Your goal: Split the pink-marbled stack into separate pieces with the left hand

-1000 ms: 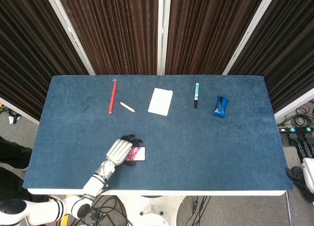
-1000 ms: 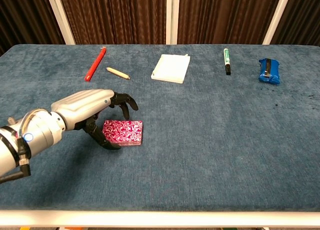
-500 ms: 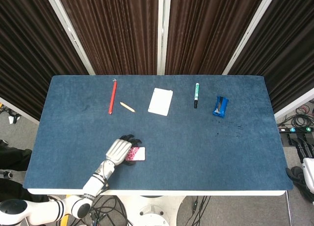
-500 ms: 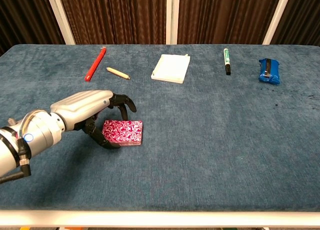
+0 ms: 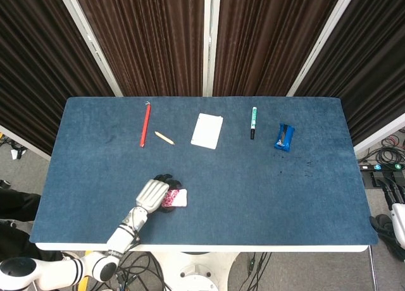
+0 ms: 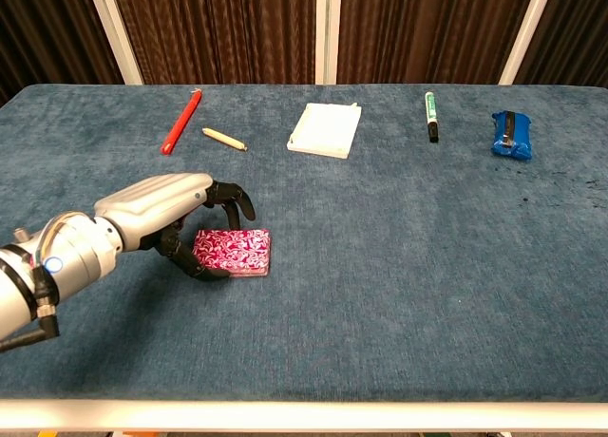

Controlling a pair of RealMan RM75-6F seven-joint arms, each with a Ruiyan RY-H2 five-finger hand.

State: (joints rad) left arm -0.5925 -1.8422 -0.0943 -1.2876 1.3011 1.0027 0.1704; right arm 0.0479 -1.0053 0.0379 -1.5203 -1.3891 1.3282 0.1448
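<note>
Left hand [image 6: 180,218] gripping pink-marbled stack [image 6: 233,253]

Looks like a robot lab or test studio: blue felt-covered table [image 5: 253,177], dark brown pleated curtains [image 5: 152,38] behind, loose cables [image 5: 383,155] on grey floor.

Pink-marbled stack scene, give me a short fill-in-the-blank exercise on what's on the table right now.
1. The left hand has its dark fingers around the ______ end of the pink-marbled stack.
2. The red pen lies beside a short ______ pencil.
3. The green marker lies between the white notepad and the ______ snack packet.
4. The stack rests on the ______ table cover.

Missing words: left; wooden; blue; blue
</note>
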